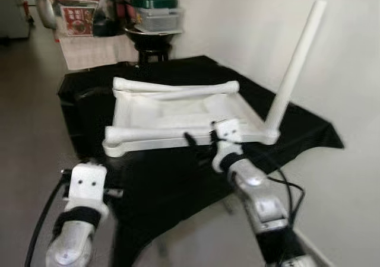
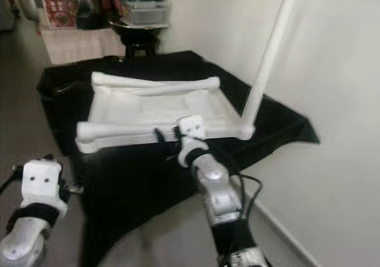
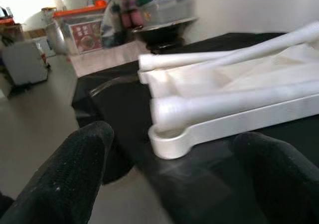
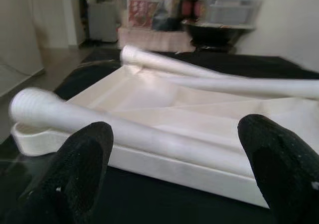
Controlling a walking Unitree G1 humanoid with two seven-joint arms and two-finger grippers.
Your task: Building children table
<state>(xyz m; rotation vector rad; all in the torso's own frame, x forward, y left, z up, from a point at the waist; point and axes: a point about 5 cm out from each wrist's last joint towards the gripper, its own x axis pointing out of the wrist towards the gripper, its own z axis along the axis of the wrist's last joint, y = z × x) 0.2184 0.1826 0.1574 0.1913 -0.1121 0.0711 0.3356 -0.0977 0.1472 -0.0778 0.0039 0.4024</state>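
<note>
Forward over the near edge of the desk (image 1: 178, 190), which was draped in black cloth, the right arm reached out nearly straight, its silver forearm angled up from the lower right. The right gripper (image 1: 199, 137) sat at the front rim of the white tabletop (image 1: 178, 110), which lay upside down on the cloth. In the right wrist view its two black fingers (image 4: 79, 169) stood wide apart, holding nothing, with a loose white leg (image 4: 124, 132) lying across the tray-like underside just ahead of them.

The left arm was drawn back and lower, its white wrist block short of the desk's near left corner. The left gripper (image 3: 174, 184) pointed toward the tabletop's front left corner socket, and its fingers (image 3: 70, 179) were likewise spread open and empty.

Two more loose legs (image 1: 178, 88) lay crossed along the far side of the tabletop. One leg (image 1: 294, 65) stood upright, slightly tilted, fitted in the front right corner beside the white wall (image 1: 332, 71).

Behind the desk stood a dark round stand bearing a clear lidded box (image 1: 157, 19). A red-and-white label (image 1: 77, 19) showed further left, its writing too blurred to read.
</note>
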